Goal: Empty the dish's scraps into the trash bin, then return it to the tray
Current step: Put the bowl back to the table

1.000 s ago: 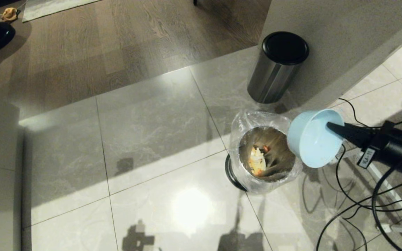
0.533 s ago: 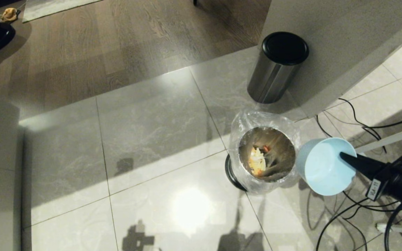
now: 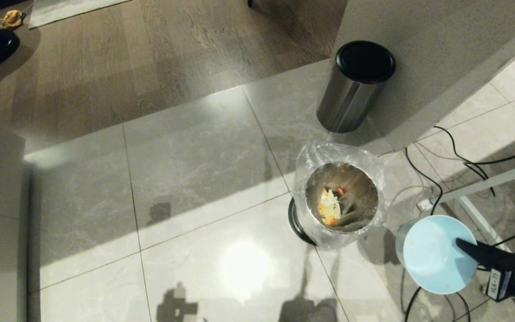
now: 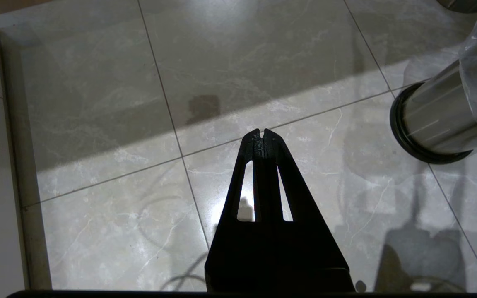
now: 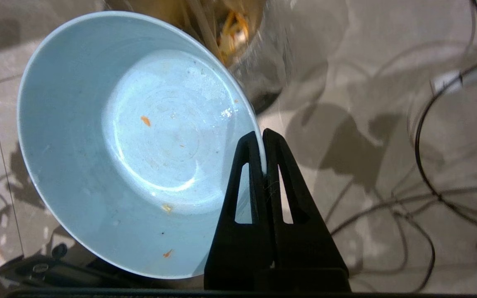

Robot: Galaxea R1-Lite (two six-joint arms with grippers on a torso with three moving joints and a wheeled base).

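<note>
The right hand (image 3: 463, 245) has carried the bowl (image 3: 436, 255) away from the trash bin (image 3: 341, 197): a second ago the bowl hung tipped over the bin's right rim, and now it sits nearer and further right, clear of the bin and above the floor, with its opening turned back up toward the camera. The hand's fingers are pressed together on the bowl's right rim, pinching it. In the right wrist view the bowl (image 5: 131, 140) is all but empty, with only a few tiny orange specks left on its inside. The scraps (image 3: 329, 206), orange and pale pieces, lie inside the lined bin. So the emptying appears done, and what remains is to bring the bowl back to the tray, which shows in no view here. The left hand (image 4: 262, 134) hangs over bare floor tiles left of the bin, its fingers pressed together on nothing.
</note>
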